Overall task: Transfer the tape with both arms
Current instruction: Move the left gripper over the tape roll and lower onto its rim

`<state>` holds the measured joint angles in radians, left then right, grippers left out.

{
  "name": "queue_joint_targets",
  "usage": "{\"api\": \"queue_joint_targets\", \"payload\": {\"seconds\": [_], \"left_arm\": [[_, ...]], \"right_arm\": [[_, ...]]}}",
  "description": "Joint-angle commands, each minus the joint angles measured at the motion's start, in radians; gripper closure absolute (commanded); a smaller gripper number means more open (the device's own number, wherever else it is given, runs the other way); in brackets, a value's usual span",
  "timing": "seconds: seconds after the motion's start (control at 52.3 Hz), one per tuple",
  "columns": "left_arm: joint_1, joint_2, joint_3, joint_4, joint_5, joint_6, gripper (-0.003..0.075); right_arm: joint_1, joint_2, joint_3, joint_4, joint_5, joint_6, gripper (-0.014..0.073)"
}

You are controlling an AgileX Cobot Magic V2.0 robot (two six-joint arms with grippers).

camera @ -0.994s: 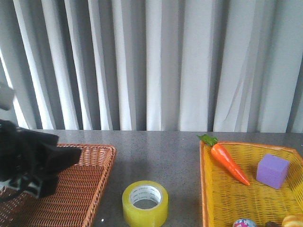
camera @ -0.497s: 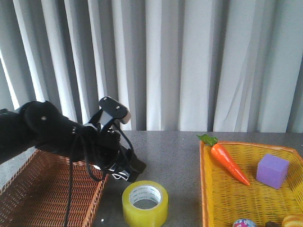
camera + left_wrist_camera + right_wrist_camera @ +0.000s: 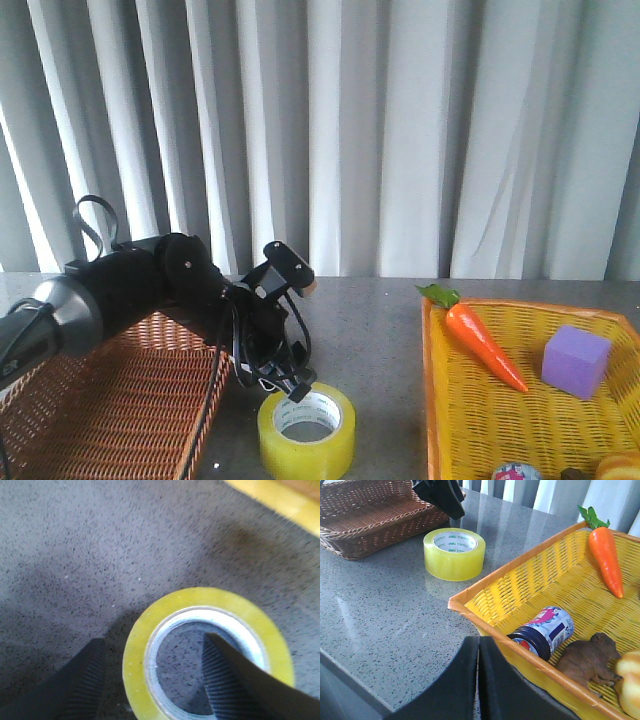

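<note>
The tape [image 3: 306, 430], a yellow roll with a white printed core, lies flat on the grey table between the two baskets. My left gripper [image 3: 291, 386] hangs just over its near-left rim, open. In the left wrist view the tape [image 3: 136, 655] sits between the jaws: one finger [image 3: 227, 680] is over the core hole and the other finger [image 3: 82, 680] is outside the roll, with my left gripper [image 3: 152, 641] not clamped on it. My right gripper [image 3: 478, 641] is shut and empty at the yellow basket's near corner, well short of the tape [image 3: 454, 554].
A brown wicker basket [image 3: 120, 400] stands left of the tape. A yellow basket [image 3: 432, 400] on the right holds a carrot [image 3: 485, 345], a purple block [image 3: 575, 360], a can [image 3: 545, 630] and a brown toy animal [image 3: 590, 657]. A grey curtain hangs behind.
My left arm has swung from over the brown basket to the right and down, bringing its open fingers over the tape's rim. The tape has not moved.
</note>
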<state>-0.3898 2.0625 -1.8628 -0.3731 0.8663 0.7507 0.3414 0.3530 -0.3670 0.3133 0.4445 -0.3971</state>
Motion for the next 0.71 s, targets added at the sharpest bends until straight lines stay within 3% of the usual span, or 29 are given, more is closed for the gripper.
{"api": "queue_joint_targets", "payload": {"seconds": [0.0,0.191,0.478,0.554,0.688], "left_arm": [[-0.002,-0.023,-0.051,0.026,-0.035,-0.019,0.0301],[-0.001,0.026,-0.056,0.108,-0.04,-0.062,0.0301],[0.01,0.075,-0.056,0.108,-0.043,-0.088,0.0311],[0.01,0.075,-0.056,0.108,-0.05,-0.088,0.0341],[0.01,0.071,-0.057,0.108,-0.054,-0.088,0.0464]], "right_arm": [[-0.003,0.007,-0.028,-0.004,-0.061,0.0,0.0599],[-0.003,0.007,-0.028,-0.014,-0.061,0.0,0.0599],[-0.003,0.007,-0.028,-0.015,-0.061,0.0,0.0599],[-0.003,0.007,-0.028,-0.017,-0.061,0.0,0.0599],[-0.003,0.007,-0.028,-0.017,-0.061,0.0,0.0599]]}}
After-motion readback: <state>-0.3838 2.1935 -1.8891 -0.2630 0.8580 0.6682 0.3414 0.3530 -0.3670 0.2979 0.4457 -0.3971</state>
